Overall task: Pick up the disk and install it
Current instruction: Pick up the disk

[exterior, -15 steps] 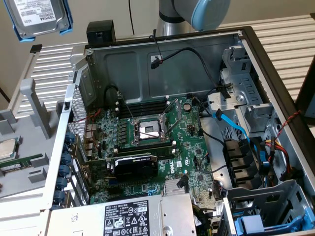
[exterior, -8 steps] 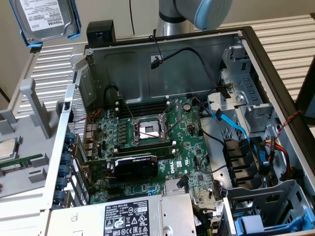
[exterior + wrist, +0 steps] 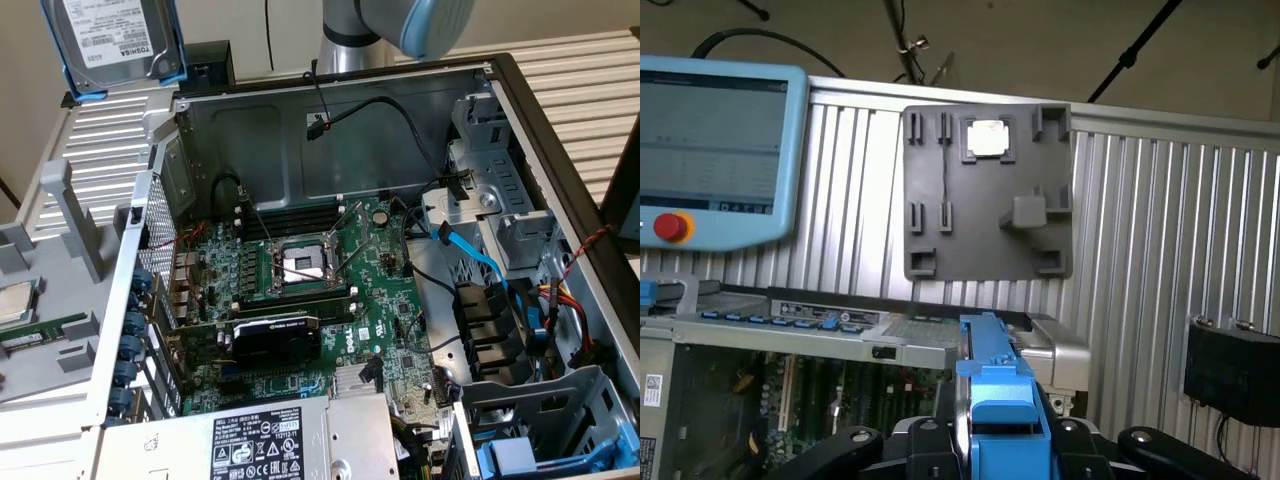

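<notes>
the pincer [image 3: 1000, 442] grips the disk [image 3: 115, 40] near the computer case [image 3: 300, 150].

The disk [image 3: 115, 40] is shiny metal with a paper label, framed in smooth blue plastic.

Disk [image 3: 118, 40] was silver-grey, white label, blue carrier [image 3: 1005, 420]. Motherboard [image 3: 400, 340] was green. Power-supply box [image 3: 345, 440] was silver, white label. Fixture plate [image 3: 980, 215] was grey.

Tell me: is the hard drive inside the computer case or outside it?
Out. The disk is held up clear of the open case, at the exterior view's left, its blue carrier clamped in the end effector.
</notes>
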Tool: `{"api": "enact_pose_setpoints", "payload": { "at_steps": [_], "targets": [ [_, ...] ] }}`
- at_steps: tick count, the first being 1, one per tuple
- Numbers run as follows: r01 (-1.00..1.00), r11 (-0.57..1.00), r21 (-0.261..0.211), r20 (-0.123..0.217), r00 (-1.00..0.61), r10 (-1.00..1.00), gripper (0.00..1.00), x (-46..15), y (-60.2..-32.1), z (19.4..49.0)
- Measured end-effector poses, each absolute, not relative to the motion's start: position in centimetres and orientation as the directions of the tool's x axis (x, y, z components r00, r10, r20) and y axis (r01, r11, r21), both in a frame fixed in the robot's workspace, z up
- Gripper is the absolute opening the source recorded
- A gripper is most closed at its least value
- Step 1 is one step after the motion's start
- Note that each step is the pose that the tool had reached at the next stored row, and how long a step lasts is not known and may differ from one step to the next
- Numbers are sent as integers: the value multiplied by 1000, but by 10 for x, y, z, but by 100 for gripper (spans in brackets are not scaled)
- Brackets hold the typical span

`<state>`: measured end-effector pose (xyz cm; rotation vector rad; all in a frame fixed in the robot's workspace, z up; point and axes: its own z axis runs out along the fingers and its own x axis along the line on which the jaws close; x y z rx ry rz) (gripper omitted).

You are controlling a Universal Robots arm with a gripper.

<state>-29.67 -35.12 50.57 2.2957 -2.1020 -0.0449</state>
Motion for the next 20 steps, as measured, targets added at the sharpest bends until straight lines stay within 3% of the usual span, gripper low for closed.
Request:
{"api": "enact_pose_setpoints", "payload": {
  "at_steps": [10, 20],
  "targets": [
    [-995, -88, 47, -3, 88, -996, 37, -281, -354, 506],
    [-996, -88, 19, -3, 88, -996, 37, -255, -359, 506]
  ]
}}
